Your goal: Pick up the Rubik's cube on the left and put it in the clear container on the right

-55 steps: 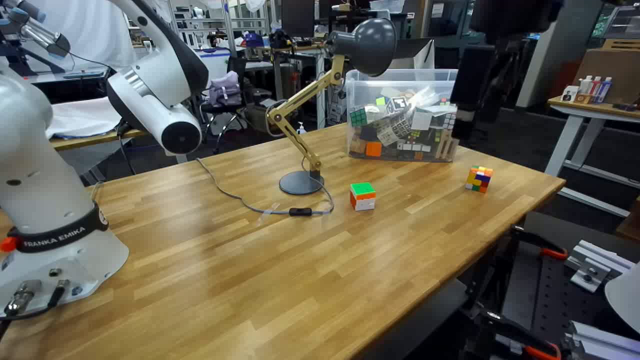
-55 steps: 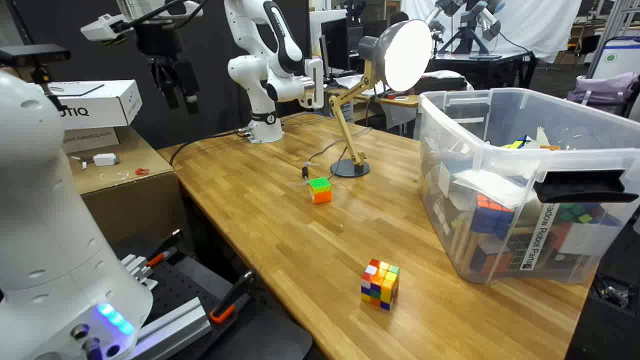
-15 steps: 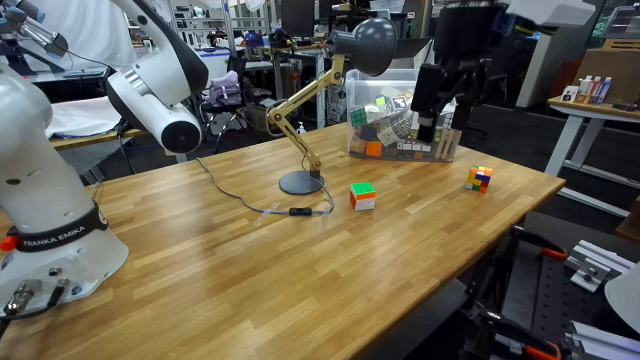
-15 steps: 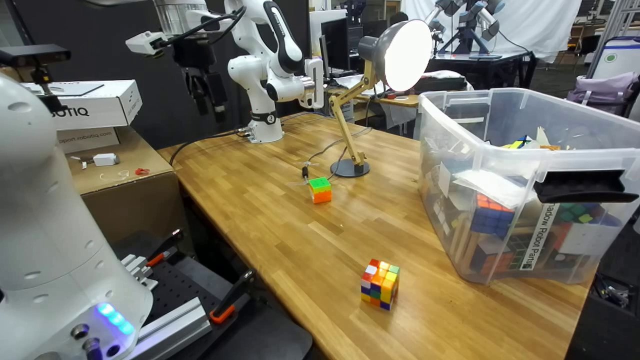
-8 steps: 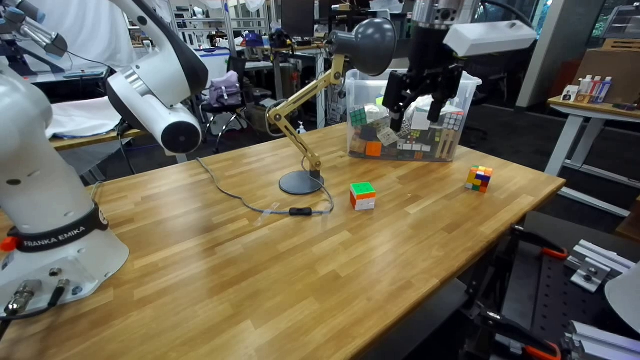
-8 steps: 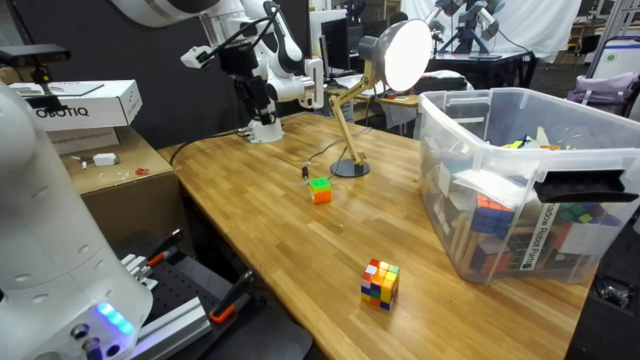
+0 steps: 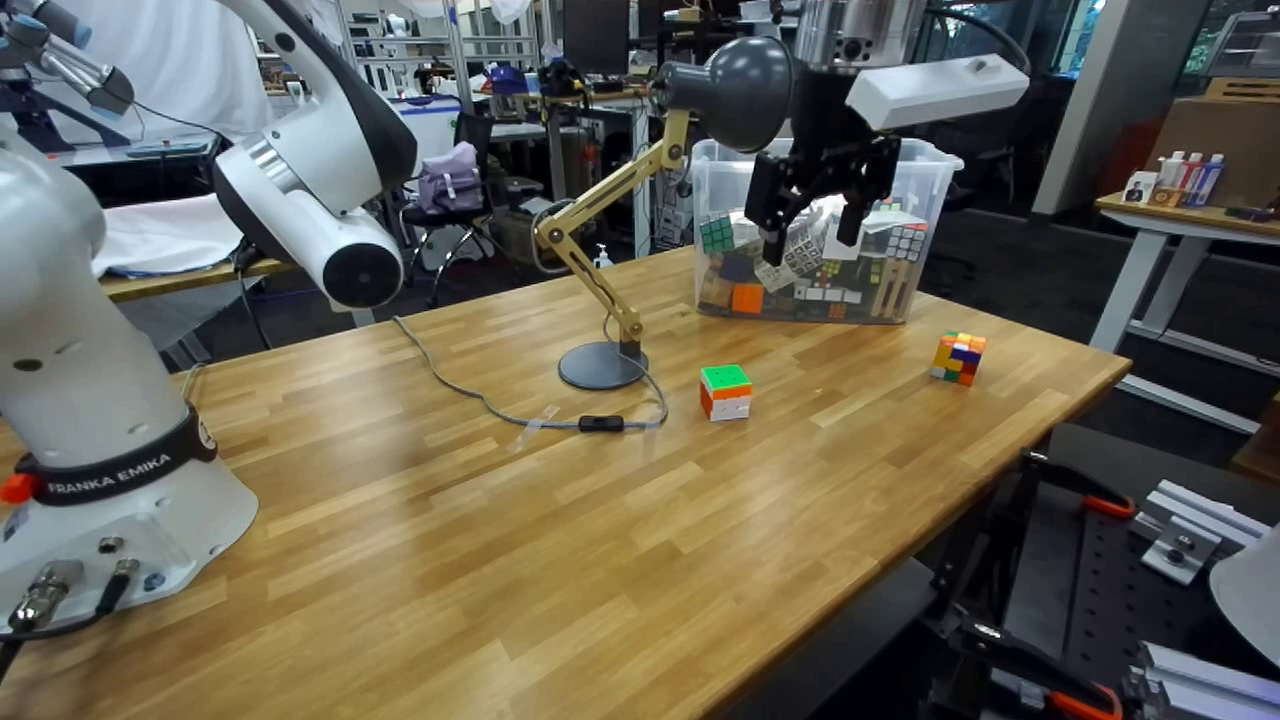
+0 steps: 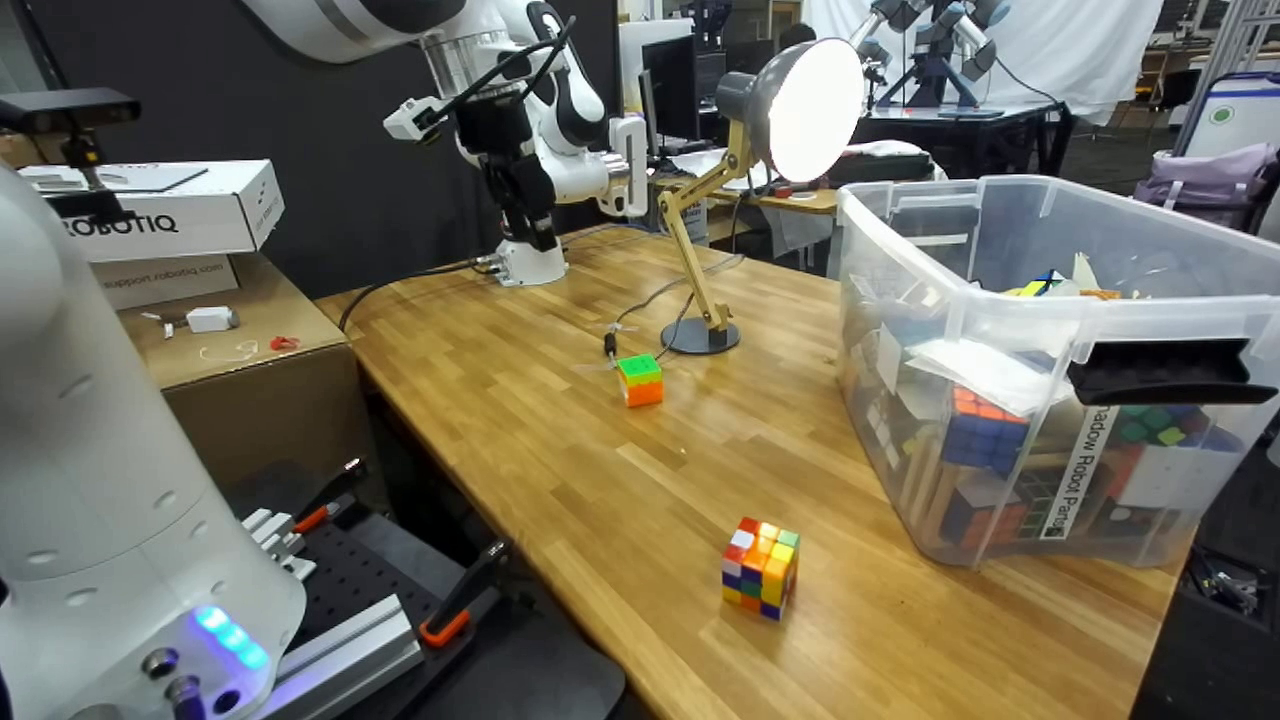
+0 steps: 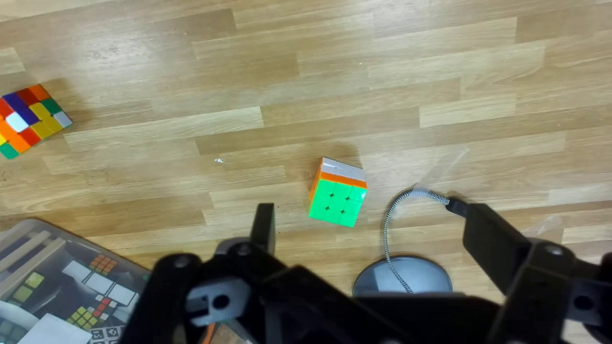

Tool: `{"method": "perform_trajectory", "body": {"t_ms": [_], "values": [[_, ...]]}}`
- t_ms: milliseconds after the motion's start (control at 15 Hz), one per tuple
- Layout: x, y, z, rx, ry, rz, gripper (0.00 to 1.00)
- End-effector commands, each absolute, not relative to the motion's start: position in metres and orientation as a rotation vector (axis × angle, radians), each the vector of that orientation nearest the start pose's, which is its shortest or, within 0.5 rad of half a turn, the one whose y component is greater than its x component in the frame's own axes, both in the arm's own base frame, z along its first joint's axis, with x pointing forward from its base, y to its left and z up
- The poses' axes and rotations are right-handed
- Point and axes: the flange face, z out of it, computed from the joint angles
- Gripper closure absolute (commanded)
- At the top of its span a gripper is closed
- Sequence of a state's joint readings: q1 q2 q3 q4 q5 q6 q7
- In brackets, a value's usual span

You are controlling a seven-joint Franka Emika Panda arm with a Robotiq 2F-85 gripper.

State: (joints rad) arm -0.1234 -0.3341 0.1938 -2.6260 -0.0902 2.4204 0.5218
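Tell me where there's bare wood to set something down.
In an exterior view, the broadest patch of tabletop lies between the green-topped cube, second arm's base and near edge. Another, with a pale speck, borders that cube, the mixed-colour cube and the clear container. Crowded: around the lamp base, with its cord and switch.

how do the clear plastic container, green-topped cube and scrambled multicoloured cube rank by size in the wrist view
1. Clear plastic container
2. Unsure: green-topped cube and scrambled cube look alike; latter's cropped
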Motion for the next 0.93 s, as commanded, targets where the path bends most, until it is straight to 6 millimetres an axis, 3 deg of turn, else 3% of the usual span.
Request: {"method": "perform_trajectory", "body": {"t_ms": [0,467,867], "values": [[0.418,0.027,0.37,-3.157,0.63,-0.243,0.0],[0.423,0.021,0.366,-3.133,0.648,-0.219,0.0],[0.465,-0.007,0.345,-2.988,0.805,-0.118,0.0]]}}
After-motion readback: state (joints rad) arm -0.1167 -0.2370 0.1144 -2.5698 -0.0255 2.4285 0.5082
